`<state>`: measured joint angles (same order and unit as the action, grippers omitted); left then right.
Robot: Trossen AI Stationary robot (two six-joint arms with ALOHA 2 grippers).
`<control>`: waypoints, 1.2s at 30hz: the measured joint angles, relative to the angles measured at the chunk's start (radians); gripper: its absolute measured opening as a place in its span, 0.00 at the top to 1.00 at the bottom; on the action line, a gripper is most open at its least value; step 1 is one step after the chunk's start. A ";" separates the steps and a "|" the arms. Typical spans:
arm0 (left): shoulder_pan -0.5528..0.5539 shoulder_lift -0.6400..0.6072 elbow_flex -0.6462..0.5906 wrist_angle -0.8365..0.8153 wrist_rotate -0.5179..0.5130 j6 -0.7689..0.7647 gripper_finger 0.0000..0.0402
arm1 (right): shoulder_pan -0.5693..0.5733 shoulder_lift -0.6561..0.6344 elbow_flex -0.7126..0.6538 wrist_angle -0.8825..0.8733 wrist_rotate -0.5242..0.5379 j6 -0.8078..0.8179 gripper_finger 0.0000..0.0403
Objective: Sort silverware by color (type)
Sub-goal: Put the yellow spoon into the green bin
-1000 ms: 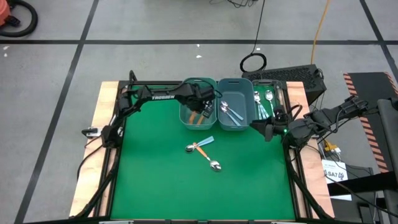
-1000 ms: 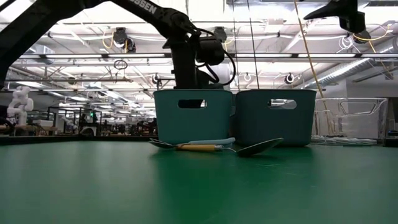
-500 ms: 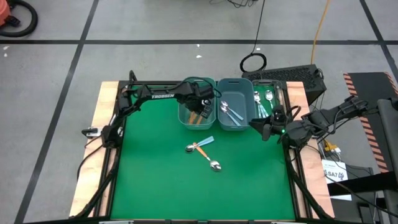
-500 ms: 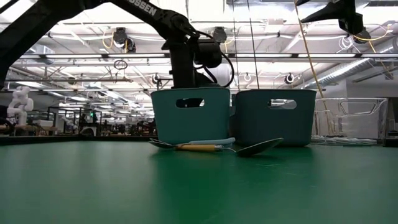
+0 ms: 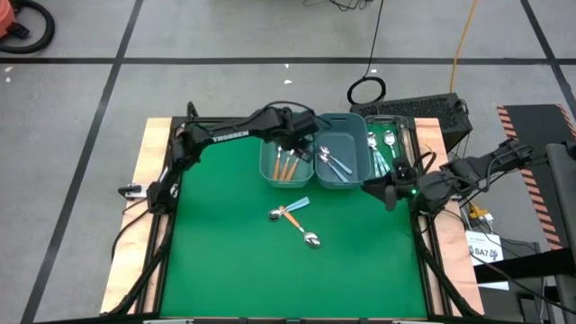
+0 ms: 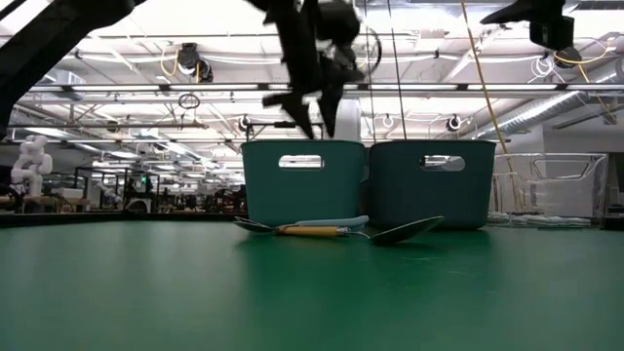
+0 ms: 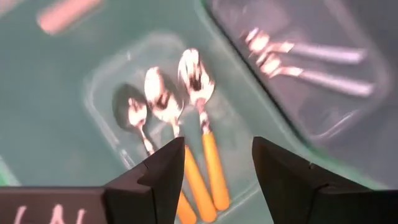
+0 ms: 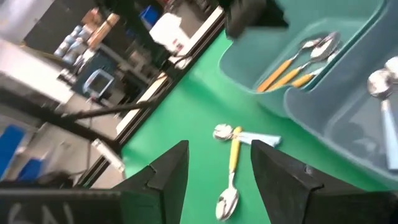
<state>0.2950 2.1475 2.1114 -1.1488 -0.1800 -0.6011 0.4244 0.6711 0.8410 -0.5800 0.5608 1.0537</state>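
My left gripper (image 5: pixel 297 144) hangs open above the left teal bin (image 5: pixel 266 171), its fingertips (image 6: pixel 317 122) clear of the rim, with nothing between its fingers (image 7: pixel 217 146). Three orange-handled spoons (image 7: pixel 199 155) lie flat on that bin's floor. The middle bin (image 5: pixel 353 175) holds light-blue-handled spoons (image 5: pixel 335 162). On the green mat an orange-handled spoon (image 5: pixel 300 228) and a light-blue-handled spoon (image 5: pixel 290 208) lie crossed. My right gripper (image 5: pixel 378 187) waits open in the air by the table's right edge, its fingers (image 8: pixel 219 149) empty.
A third tray (image 5: pixel 407 135) at the far right holds teal-handled spoons (image 5: pixel 382 153). The two bins stand side by side at the mat's far edge (image 6: pixel 366 185). Open green mat (image 5: pixel 234 261) spreads to the near side. Cables and a black box (image 5: pixel 432 112) lie beyond the table.
My left gripper has risen straight up out of the left bin and now hangs above its rim. The orange-handled spoons stay lying in the bin. The two spoons on the mat have not moved.
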 joint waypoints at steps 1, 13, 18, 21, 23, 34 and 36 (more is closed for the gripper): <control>-0.007 0.000 0.042 -0.022 -0.018 -0.004 0.51 | 0.000 -0.005 0.000 0.000 -0.021 -0.001 0.59; -0.123 -0.010 0.243 -0.254 -0.001 0.069 0.51 | 0.002 -0.037 0.000 -0.002 -0.252 -0.064 0.59; -0.203 -0.017 0.245 -0.383 0.023 -0.026 0.51 | 0.002 -0.033 0.000 -0.007 -0.257 -0.173 0.59; -0.258 -0.016 0.245 -0.411 0.024 -0.163 0.51 | 0.002 -0.028 0.000 -0.020 -0.257 -0.241 0.59; -0.298 -0.016 0.245 -0.412 0.022 -0.221 0.51 | 0.002 -0.025 0.000 -0.039 -0.257 -0.281 0.59; -0.560 -0.008 0.173 -0.416 -0.099 -0.516 0.51 | 0.003 -0.025 0.000 -0.062 -0.298 -0.277 0.59; -0.586 -0.008 0.101 -0.394 -0.094 -0.553 0.51 | 0.003 -0.025 0.000 -0.062 -0.326 -0.277 0.59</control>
<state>-0.2915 2.1399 2.2128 -1.5425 -0.2744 -1.1542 0.4271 0.6456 0.8410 -0.6417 0.2351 0.7764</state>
